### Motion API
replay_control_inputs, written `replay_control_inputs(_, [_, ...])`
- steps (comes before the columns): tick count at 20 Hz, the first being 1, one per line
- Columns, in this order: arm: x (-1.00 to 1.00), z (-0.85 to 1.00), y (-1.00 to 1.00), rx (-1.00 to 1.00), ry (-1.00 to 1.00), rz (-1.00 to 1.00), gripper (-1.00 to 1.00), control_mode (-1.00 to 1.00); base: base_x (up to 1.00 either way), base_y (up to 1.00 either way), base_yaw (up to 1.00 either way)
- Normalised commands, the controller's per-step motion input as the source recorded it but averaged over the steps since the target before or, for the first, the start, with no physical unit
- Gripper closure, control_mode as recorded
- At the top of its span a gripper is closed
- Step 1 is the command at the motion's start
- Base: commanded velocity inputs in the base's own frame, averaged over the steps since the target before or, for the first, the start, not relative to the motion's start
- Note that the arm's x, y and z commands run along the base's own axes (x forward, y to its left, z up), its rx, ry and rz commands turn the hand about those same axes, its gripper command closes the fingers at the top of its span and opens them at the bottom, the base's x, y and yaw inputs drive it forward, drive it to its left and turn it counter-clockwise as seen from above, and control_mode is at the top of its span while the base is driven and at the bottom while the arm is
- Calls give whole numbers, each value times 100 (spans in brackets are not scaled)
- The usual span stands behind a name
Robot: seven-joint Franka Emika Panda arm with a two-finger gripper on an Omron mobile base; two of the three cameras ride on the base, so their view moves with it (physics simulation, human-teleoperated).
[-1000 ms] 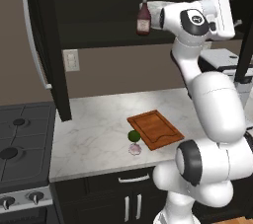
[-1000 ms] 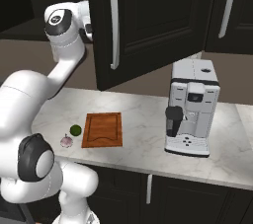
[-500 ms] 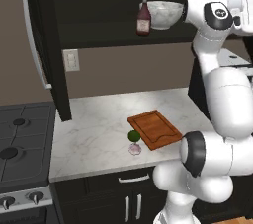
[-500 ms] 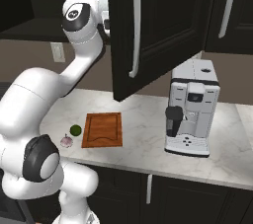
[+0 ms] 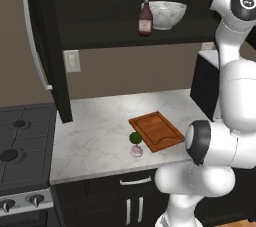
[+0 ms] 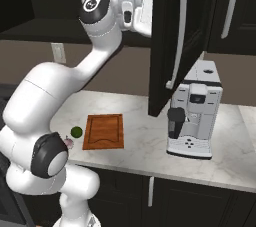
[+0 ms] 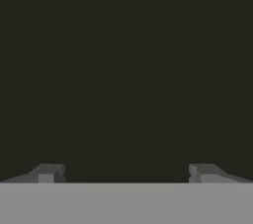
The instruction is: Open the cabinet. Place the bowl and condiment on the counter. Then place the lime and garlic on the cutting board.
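cabinet doors stand swung wide, so step one looks done. gripper up by the right door's inner face, tips spread wide, holding nothing. bowl and condiment sit touching on the shelf; lime and garlic lie on the counter just beside the board. next call: swing in to the shelf for the bowl, minding the bottle
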Motion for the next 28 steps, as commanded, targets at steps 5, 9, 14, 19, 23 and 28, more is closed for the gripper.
replay_control_inputs(5, [8, -21, -50, 0, -3, -1, -100, -100, 0, 0, 0])
replay_control_inputs(9, [38, -49, -48, 0, 0, 0, -100, -100, 0, 0, 0])
replay_control_inputs(14, [47, -44, -41, 2, 0, 0, -100, -100, 0, 0, 0])
replay_control_inputs(19, [34, -9, -39, 8, 0, 0, -100, -100, 0, 0, 0])
replay_control_inputs(23, [-8, 0, -4, 13, 0, 3, -100, -100, 0, 0, 0])
replay_control_inputs(28, [-39, 0, 29, 10, 0, 4, -100, -100, 0, 0, 0])
